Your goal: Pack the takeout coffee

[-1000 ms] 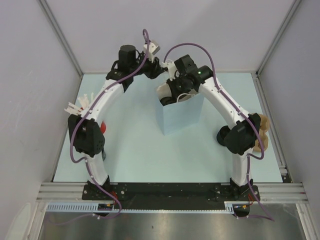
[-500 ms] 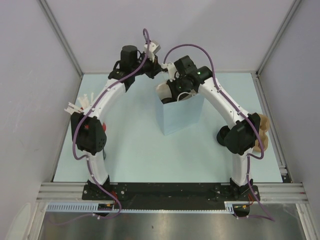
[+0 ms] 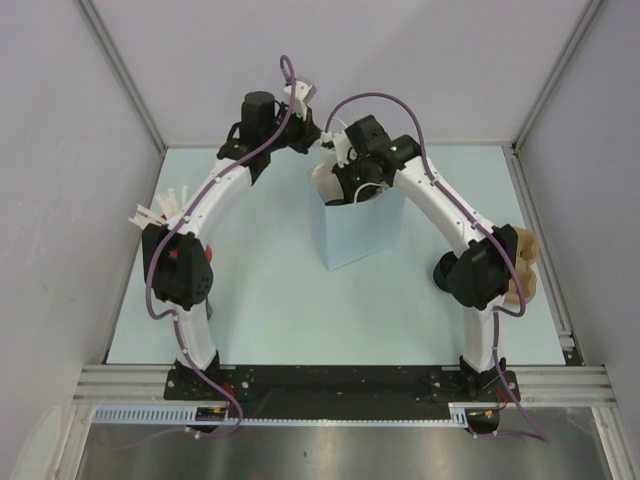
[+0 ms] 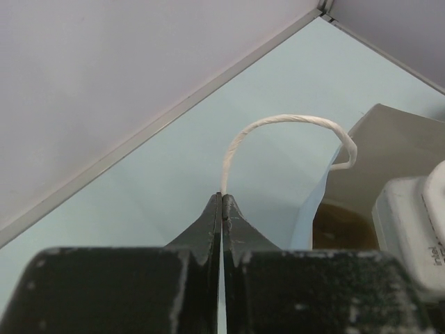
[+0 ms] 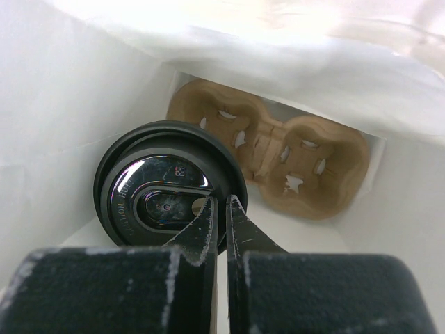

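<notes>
— How are the two arms posed?
— Both arch inward over the pale-blue bench (image 3: pixel 270 290) and meet at the mouth of an upright pale-blue paper bag (image 3: pixel 360 235). The left claw (image 4: pixel 222 202) is pinched shut on the bag's white twisted-paper handle (image 4: pixel 288 118). The right claw (image 5: pixel 222 209) reaches down inside the bag.
— And the coffee?
— The takeout coffee (image 5: pixel 160 188), a short black cup with a glossy round sip lid, is inside the bag. Its lid rim is nipped between the right claw's nearly closed jaws. Only the right wrist view shows it, with a brown pulp cup carrier (image 5: pixel 278 156) lying beyond the claw.

Black takeout coffee (image 5: pixel 158 182); pale-blue bag (image 3: pixel 360 235); brown carrier (image 5: pixel 278 156)
</notes>
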You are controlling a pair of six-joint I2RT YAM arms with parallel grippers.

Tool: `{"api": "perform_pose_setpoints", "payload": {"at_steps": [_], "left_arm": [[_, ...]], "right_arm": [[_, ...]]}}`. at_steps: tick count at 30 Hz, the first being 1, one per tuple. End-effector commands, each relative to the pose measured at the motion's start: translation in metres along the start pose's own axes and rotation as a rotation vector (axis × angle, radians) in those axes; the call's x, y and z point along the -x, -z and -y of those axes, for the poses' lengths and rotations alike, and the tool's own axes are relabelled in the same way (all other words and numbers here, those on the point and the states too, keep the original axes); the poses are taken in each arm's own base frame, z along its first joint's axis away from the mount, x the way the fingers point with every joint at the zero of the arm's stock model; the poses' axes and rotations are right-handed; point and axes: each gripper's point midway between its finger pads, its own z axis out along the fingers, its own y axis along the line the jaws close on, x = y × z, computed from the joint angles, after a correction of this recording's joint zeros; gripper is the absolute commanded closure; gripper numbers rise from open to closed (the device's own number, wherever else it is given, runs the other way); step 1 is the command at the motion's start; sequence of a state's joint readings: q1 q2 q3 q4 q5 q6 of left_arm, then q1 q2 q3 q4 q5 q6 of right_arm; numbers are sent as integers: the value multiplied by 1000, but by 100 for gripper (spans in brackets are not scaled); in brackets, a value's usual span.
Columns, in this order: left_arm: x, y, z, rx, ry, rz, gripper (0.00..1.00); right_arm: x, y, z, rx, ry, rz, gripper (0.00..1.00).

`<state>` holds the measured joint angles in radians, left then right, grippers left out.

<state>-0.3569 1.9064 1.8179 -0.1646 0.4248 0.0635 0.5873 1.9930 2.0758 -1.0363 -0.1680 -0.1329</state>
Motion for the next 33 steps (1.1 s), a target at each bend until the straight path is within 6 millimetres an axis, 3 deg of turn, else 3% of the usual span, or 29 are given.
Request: {"api": "perform_pose_setpoints", "payload": {"at_steps": [1, 18, 33], "left_arm": [[10, 8, -7, 56, 31, 38, 100], [5, 13, -8, 87, 73, 43, 100], [3, 14, -3, 69, 83, 42, 100]], "right_arm": [[-7, -9, -7, -5, 27, -39, 100], [-39, -31, -1, -35, 39, -166, 100], [-45, -51, 8, -102, 69, -186, 100]]}}
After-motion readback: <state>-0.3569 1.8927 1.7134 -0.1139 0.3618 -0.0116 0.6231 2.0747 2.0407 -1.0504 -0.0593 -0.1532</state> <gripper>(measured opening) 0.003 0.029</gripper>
